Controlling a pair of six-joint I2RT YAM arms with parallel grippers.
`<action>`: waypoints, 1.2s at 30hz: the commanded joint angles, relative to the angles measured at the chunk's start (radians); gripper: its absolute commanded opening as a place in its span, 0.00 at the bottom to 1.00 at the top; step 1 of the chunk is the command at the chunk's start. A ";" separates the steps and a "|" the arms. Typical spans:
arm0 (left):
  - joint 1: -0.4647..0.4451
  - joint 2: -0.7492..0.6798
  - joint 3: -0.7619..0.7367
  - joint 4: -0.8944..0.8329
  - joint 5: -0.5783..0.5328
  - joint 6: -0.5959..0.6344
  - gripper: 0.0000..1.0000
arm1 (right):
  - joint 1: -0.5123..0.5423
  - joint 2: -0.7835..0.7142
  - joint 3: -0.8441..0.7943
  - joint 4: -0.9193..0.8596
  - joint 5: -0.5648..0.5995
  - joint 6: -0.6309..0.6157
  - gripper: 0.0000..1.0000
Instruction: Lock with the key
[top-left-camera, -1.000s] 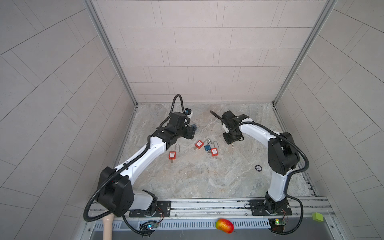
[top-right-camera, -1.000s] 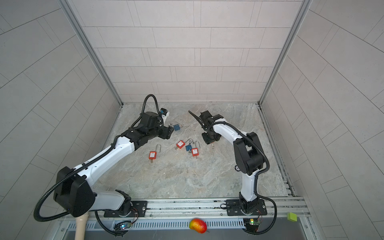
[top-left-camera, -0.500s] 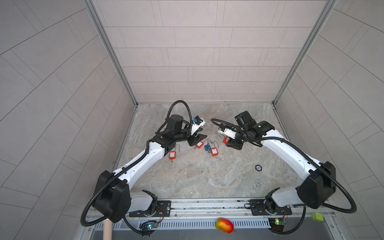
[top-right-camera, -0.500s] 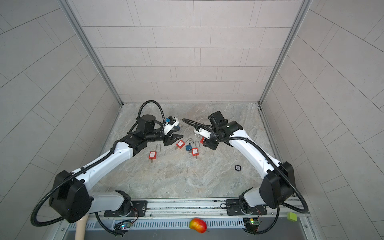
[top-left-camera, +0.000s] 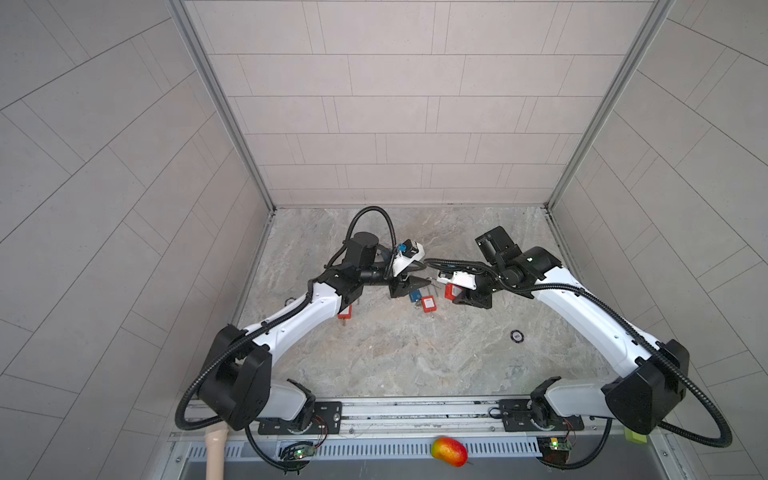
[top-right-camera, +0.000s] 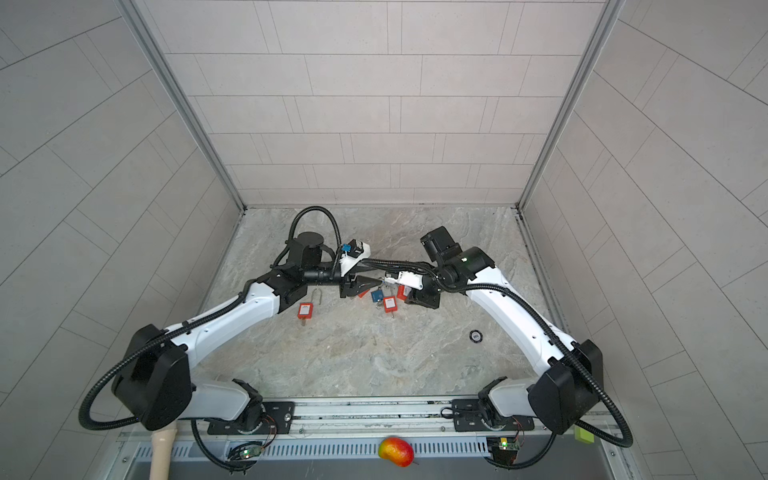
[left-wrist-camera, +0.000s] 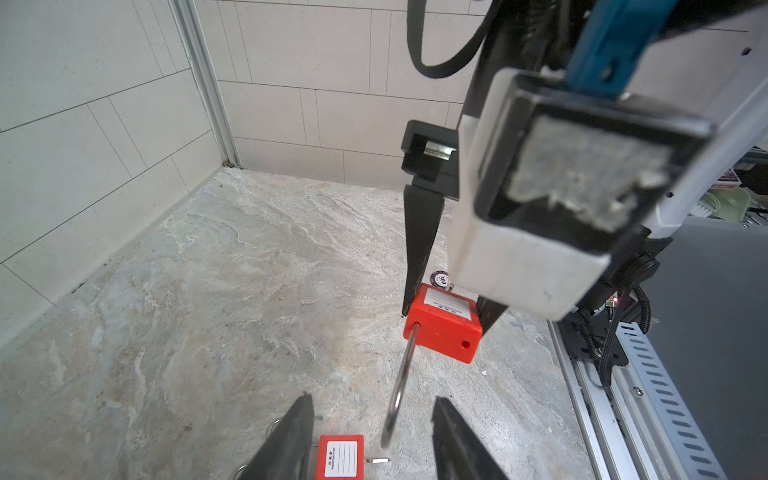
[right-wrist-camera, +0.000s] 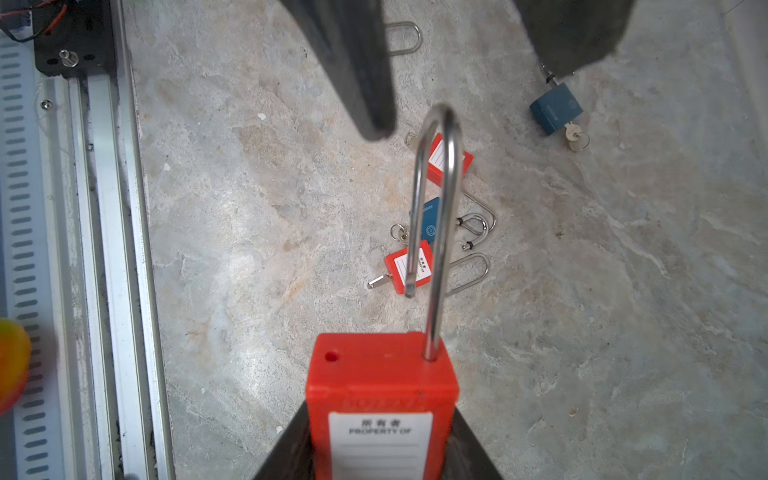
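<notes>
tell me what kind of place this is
Probably a robot lab test cell: tiled walls box in a marbled tabletop, left arm and right arm bolted to a rail, padlocks lie scattered.

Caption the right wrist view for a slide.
Right gripper holds a red padlock, shackle open, above other padlocks.

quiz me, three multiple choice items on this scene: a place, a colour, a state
1. The fruit lies: a) on the floor b) on the front grille c) in an end effector
2. The padlock in the right end effector is: a) blue b) red c) yellow
3. Its shackle is: a) open b) closed c) missing
1b, it sits on the slots past the rail; 2b, red body in the right wrist view; 3a, its free end hangs clear of the hole.
</notes>
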 joint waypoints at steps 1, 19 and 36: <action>-0.010 0.016 0.005 0.037 0.032 0.021 0.46 | 0.003 0.005 0.039 -0.049 -0.038 -0.060 0.42; -0.024 0.037 0.014 0.008 0.072 0.046 0.14 | 0.004 0.043 0.091 -0.091 -0.047 -0.115 0.41; -0.034 0.016 -0.053 0.307 0.098 -0.171 0.00 | -0.016 0.019 0.159 -0.191 0.005 -0.102 0.95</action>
